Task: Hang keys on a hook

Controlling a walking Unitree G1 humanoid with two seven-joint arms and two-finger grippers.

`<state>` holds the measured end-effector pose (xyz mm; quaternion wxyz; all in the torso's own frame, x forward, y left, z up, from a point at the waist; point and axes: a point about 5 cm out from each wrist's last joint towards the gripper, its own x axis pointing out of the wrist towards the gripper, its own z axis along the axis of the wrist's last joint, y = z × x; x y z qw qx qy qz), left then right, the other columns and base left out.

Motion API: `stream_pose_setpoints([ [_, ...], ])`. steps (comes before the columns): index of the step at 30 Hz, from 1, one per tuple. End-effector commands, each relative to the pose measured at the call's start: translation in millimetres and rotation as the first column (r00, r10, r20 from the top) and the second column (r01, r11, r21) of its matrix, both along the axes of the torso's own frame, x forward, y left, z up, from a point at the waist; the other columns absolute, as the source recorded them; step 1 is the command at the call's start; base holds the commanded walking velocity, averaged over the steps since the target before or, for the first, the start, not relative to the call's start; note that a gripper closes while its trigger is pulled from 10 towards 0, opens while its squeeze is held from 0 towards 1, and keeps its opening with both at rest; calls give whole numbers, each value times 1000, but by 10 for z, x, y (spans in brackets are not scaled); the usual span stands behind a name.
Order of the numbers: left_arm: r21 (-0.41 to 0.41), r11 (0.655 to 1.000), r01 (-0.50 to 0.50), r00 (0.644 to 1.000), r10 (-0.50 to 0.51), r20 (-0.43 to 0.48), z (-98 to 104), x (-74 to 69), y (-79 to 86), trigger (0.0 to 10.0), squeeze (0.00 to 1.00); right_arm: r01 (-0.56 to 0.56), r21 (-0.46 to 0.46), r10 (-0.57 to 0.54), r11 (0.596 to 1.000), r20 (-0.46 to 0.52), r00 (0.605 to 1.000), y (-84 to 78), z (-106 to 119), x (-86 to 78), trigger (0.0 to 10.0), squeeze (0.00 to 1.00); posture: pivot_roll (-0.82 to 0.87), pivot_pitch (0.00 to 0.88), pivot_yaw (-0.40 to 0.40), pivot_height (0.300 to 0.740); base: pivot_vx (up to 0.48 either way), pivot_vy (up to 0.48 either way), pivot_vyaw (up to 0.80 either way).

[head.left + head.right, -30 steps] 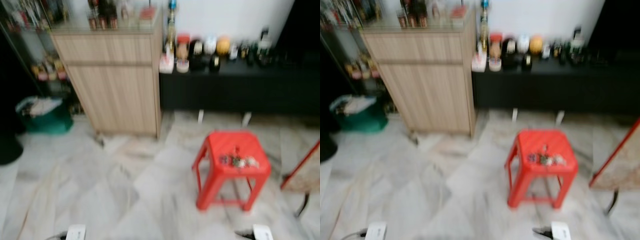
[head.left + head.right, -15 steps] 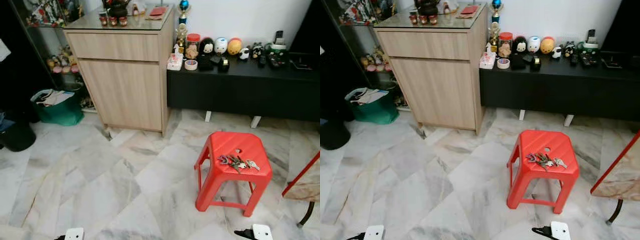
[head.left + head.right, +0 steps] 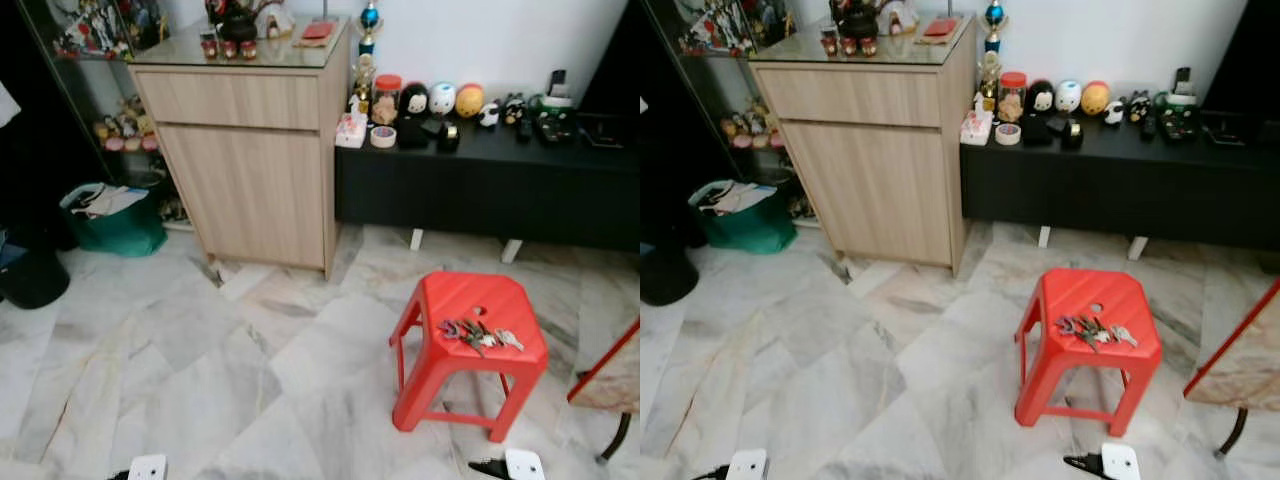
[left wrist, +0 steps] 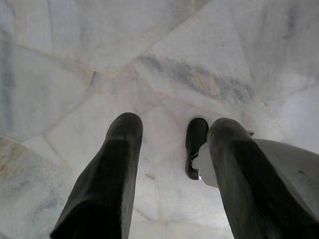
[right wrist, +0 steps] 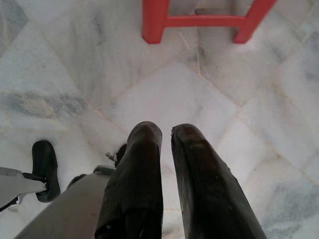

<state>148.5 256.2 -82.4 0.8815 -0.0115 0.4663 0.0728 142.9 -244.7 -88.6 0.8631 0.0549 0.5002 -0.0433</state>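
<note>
Lying in a loose bunch on the seat of a red plastic stool [image 3: 468,318], the keys [image 3: 478,335] sit at about four o'clock in the head view, on marble floor [image 3: 200,370]. At eleven o'clock stands a wooden cabinet [image 3: 250,160], beside a black low bench [image 3: 490,185]. Both arms hang down — left gripper [image 4: 172,149] with fingers apart, right gripper [image 5: 167,137] with fingers nearly together, holding nothing.

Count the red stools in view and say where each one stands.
1. The red stool stands on the marble floor in front of the black low cabinet, ahead and to the robot's right, with the keys lying on its seat.
</note>
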Motion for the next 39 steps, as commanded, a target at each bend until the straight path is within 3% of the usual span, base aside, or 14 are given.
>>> stream_pose_setpoints([
  [1,-3,1000,-5,1000,5,-2,-6,-22,7,10000,0,2,5,-2,1000,12,1000,5,4,8,10000,0,38,0,0,734,255,0,0],
  [31,-12,1000,-10,1000,10,7,5,18,-4,10000,0,3,4,-3,1000,19,1000,4,17,46,10000,0,31,0,-1,734,264,0,0],
  [39,-13,1000,-7,999,8,50,33,71,-11,10000,0,2,-11,-1,1000,42,999,1,35,87,10000,0,24,0,3,734,67,0,0],
])
